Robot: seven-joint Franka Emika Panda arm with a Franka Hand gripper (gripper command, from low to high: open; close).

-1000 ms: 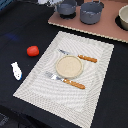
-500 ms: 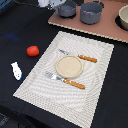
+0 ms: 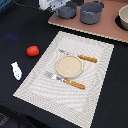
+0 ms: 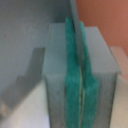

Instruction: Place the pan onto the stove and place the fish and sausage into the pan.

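The small grey-blue pan [image 3: 67,10] stands on the back left corner of the pinkish-tan stove [image 3: 100,27]. My gripper [image 3: 53,5] is at the pan's left, at the top edge of the exterior view. In the wrist view the green pads [image 4: 71,75] are pressed together on a thin grey strip, the pan's rim [image 4: 73,10]. The red sausage [image 3: 32,50] and the white fish [image 3: 16,70] lie on the black table, left of the placemat and far from the gripper.
A taller grey pot [image 3: 91,12] stands on the stove right of the pan. A pale bowl [image 3: 123,19] sits at the stove's right edge. The woven placemat [image 3: 100,75] holds a tan plate [image 3: 69,66], a knife [image 3: 80,57] and a fork [image 3: 67,80].
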